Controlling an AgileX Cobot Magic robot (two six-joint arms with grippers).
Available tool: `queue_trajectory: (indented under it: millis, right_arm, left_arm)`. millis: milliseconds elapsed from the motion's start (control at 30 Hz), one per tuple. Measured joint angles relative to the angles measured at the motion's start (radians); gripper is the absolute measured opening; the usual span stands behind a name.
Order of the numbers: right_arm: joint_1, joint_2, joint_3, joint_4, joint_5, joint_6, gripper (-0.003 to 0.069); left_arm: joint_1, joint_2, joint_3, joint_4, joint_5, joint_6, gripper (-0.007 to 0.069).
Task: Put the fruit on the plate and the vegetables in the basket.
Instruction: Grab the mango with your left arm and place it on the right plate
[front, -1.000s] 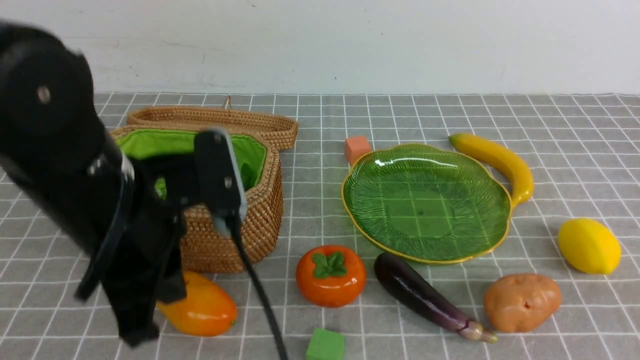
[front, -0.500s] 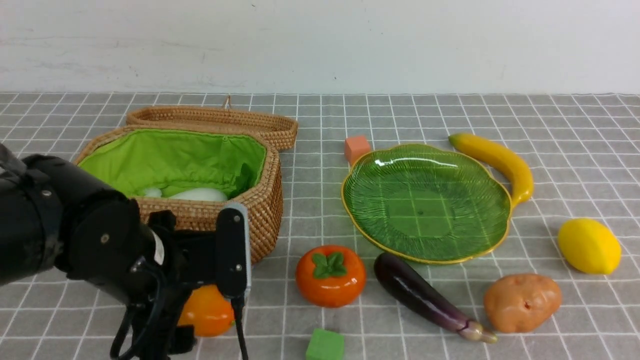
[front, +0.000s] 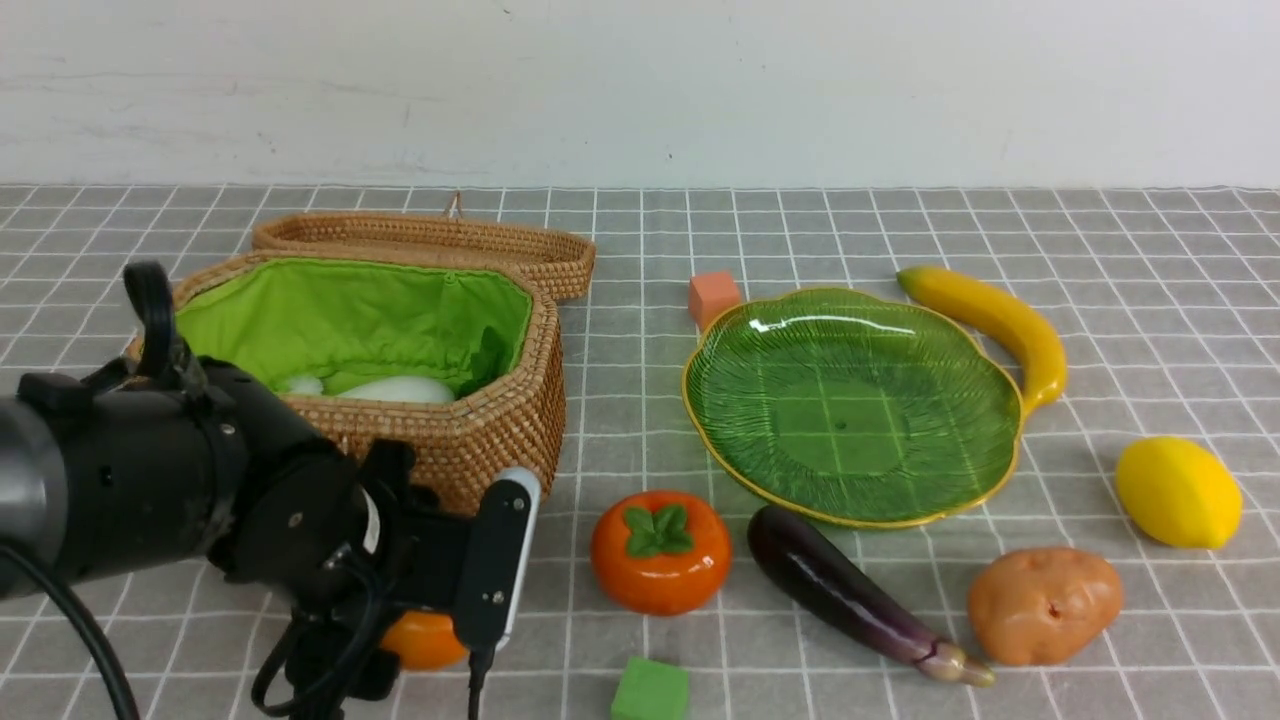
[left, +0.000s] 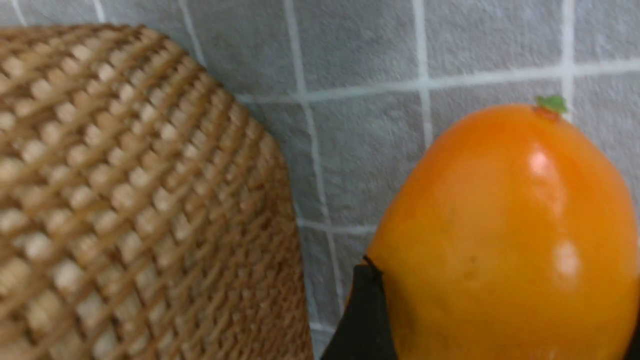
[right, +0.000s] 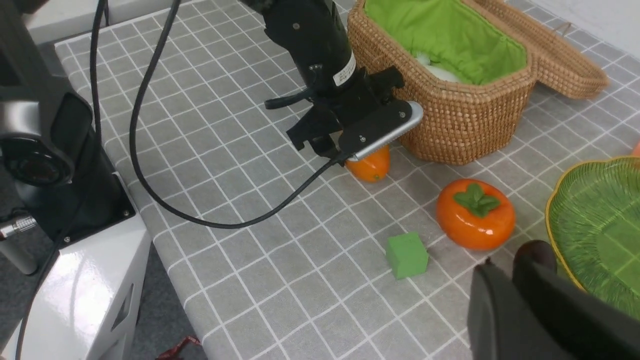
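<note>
so the basket (front: 500, 440) is brown woven wicker with chunky beaded-looking weave, and its lid (front: 430, 243) is flipped back behind it. inside there's a bright green fabric lining (front: 350, 315) with a smooth white radish (front: 400, 390) lying in it, plus a smaller pale bit beside that.

plate (front: 840, 420) is glossy green, ribbed, with a wavy gold rim. curved yellow banana (front: 1000, 325) is right beside it, near the far right edge, and the little orange cube (front: 713, 298) is by the far left edge.

shiny orange mango (left: 505, 225) is on the table just beside the basket. left gripper (left: 505, 310) has its fingers on either side of it, can't tell if they're actually squeezing. right gripper (right: 510, 285) is blurry, can't tell open or closed.

near side of the plate: round persimmon (front: 662, 552) with green leaves, long glossy eggplant (front: 850, 590), lumpy tan potato (front: 1045, 605). bumpy lemon (front: 1180, 492) far right, green cube (front: 650, 690) up front.
</note>
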Motion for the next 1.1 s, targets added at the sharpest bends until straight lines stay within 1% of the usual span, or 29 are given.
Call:
queue_trajectory:
  millis: [233,433,500,533,633,733,767,800,833,867,900,967,1000,1067,1100]
  right_arm:
    - [0.0,0.0,0.0,0.0,0.004,0.0,0.0067]
    - [0.0,0.0,0.0,0.0,0.004,0.0,0.0067]
    - [0.0,0.0,0.0,0.0,0.004,0.0,0.0067]
    - [0.0,0.0,0.0,0.0,0.004,0.0,0.0067]
    - [0.0,0.0,0.0,0.0,0.004,0.0,0.0068]
    - [0.0,0.0,0.0,0.0,0.004,0.022,0.0069]
    - [0.0,0.0,0.0,-0.001,0.004,0.026,0.0069]
    - [0.0,0.0,0.0,-0.005,0.003,0.043,0.007]
    - [0.0,0.0,0.0,-0.036,-0.007,0.098,0.0071]
    - [0.0,0.0,0.0,-0.036,-0.007,0.105,0.0071]
    - [0.0,0.0,0.0,-0.087,-0.013,0.154,0.0071]
    - [0.0,0.0,0.0,-0.157,-0.021,0.214,0.0071]
    - [0.0,0.0,0.0,-0.172,-0.022,0.232,0.0072]
    - [0.0,0.0,0.0,-0.264,-0.028,0.317,0.0076]
    - [0.0,0.0,0.0,-0.27,-0.028,0.323,0.0076]
  left_arm:
    - [0.0,0.012,0.0,-0.01,-0.006,-0.008,0.0582]
    - [0.0,0.053,0.001,-0.018,0.032,-0.022,0.058]
    - [0.0,0.055,0.001,-0.021,0.046,-0.023,0.0558]
    - [0.0,0.051,0.001,-0.031,0.053,-0.023,0.0526]
    - [0.0,0.041,0.001,-0.058,0.066,-0.025,0.0519]
    - [0.0,-0.012,0.001,-0.161,0.077,-0.052,0.0519]
    - [0.0,-0.02,0.001,-0.175,0.078,-0.058,0.0519]
    - [0.0,-0.032,0.001,-0.198,0.079,-0.07,0.0519]
    - [0.0,-0.077,-0.005,-0.286,0.09,-0.112,0.0519]
    - [0.0,-0.077,-0.007,-0.286,0.09,-0.117,0.0519]
    - [-0.003,-0.111,-0.025,-0.371,0.097,-0.154,0.0519]
    - [-0.026,-0.139,-0.074,-0.461,0.098,-0.204,0.0519]
    - [-0.034,-0.141,-0.086,-0.469,0.098,-0.213,0.0519]
    - [-0.108,-0.138,-0.185,-0.528,0.102,-0.273,0.0519]
    - [-0.114,-0.135,-0.194,-0.53,0.102,-0.287,0.0519]
